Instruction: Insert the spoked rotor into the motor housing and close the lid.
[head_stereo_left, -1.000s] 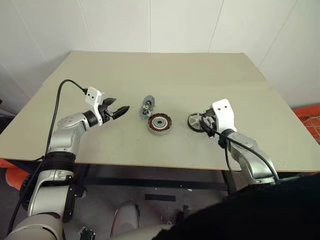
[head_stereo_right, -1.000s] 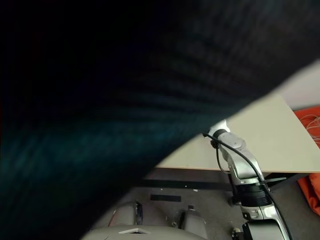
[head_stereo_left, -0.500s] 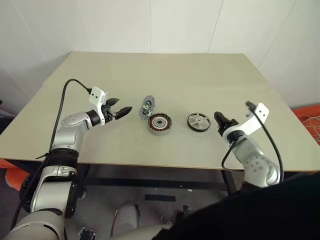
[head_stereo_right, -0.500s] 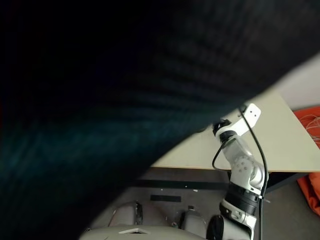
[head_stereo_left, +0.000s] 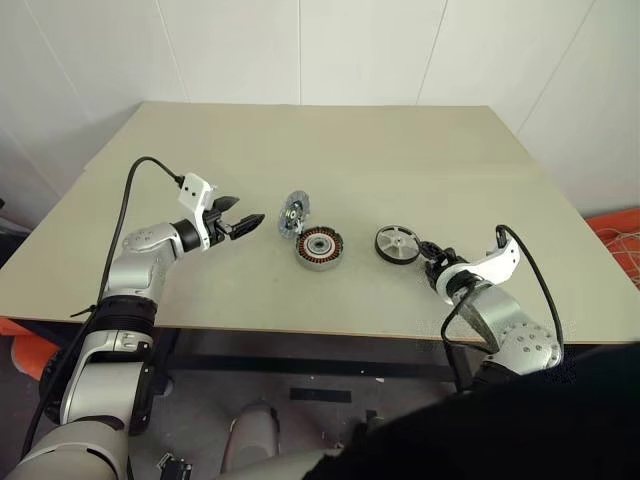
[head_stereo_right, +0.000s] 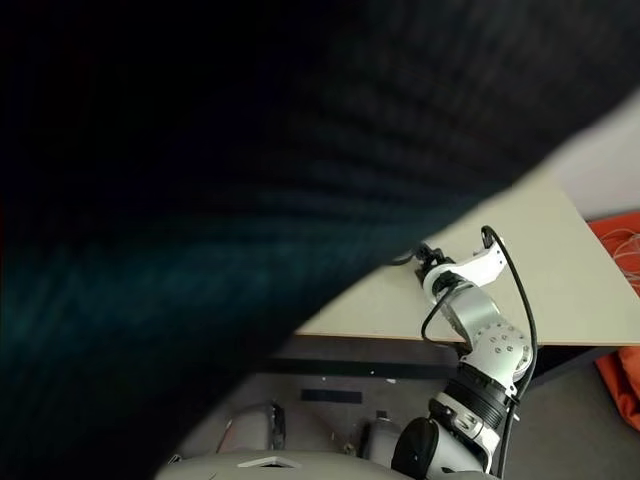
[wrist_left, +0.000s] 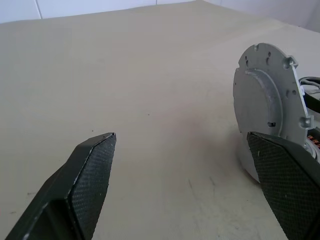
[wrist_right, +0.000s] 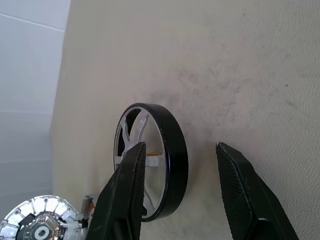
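Note:
The spoked rotor (head_stereo_left: 397, 243) lies flat on the table, black ring around silver spokes. My right gripper (head_stereo_left: 432, 256) is just right of it, low over the table. In the right wrist view the right gripper (wrist_right: 180, 146) is open, one finger (wrist_right: 127, 190) over the spokes, the other outside the rotor (wrist_right: 172, 155) rim. The motor housing (head_stereo_left: 320, 247) sits mid-table, copper coils showing. The lid (head_stereo_left: 293, 214) leans tilted against it. My left gripper (head_stereo_left: 245, 222) is open, left of the lid and apart from it; the left wrist view shows the lid's grey back (wrist_left: 267, 107).
The beige table (head_stereo_left: 330, 150) has wide bare room behind and to both sides of the parts. Its front edge (head_stereo_left: 300, 325) runs close to my arms. An orange thing (head_stereo_left: 617, 238) lies on the floor at the right. Dark fabric (head_stereo_right: 250, 200) covers most of the right eye view.
My right arm drew back from above the rotor, then dropped low beside it, its fingers now straddling the rim. The left arm and the parts stayed in place.

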